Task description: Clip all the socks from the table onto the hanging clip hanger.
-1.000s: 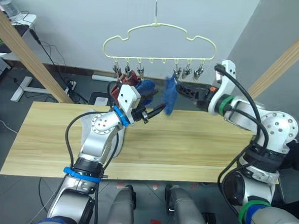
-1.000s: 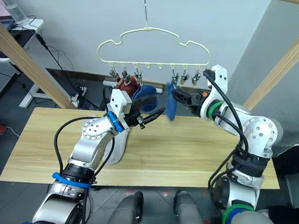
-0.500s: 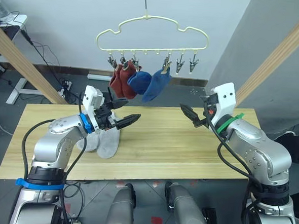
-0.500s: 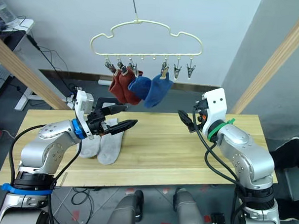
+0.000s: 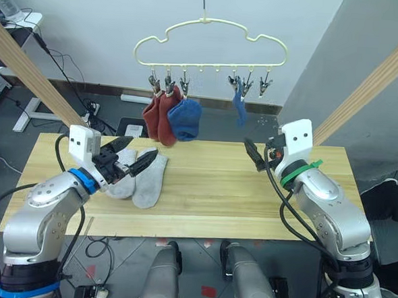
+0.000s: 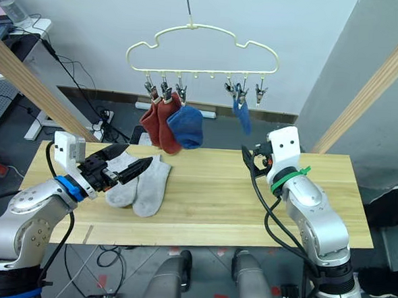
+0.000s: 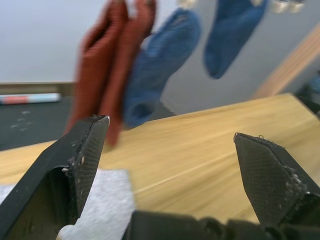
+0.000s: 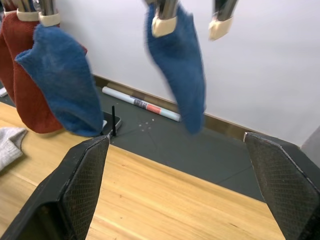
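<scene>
The pale-yellow clip hanger (image 5: 212, 45) hangs above the table's (image 5: 216, 197) far edge. Two rust red socks (image 5: 157, 116) and a blue sock (image 5: 185, 118) hang from its left clips. A second blue sock (image 5: 240, 108) hangs from a clip right of centre. Two light grey socks (image 5: 148, 180) lie side by side on the table's left part. My left gripper (image 5: 139, 151) is open just above them, and a grey sock (image 7: 107, 197) lies under its fingers. My right gripper (image 5: 253, 156) is open over the table's right part, empty, below the second blue sock (image 8: 180, 65).
Thick wooden poles slant up at the left (image 5: 35, 68) and right (image 5: 382, 76). Two clips (image 5: 263, 87) at the hanger's right end hold nothing. Cables and a desk leg sit on the floor behind the table at left. A paper roll (image 8: 140, 104) lies by the wall.
Both grippers have come down from the hanger, leaving the second blue sock clipped and swinging. My left gripper has pulled back left over the grey socks. The camera view has shifted.
</scene>
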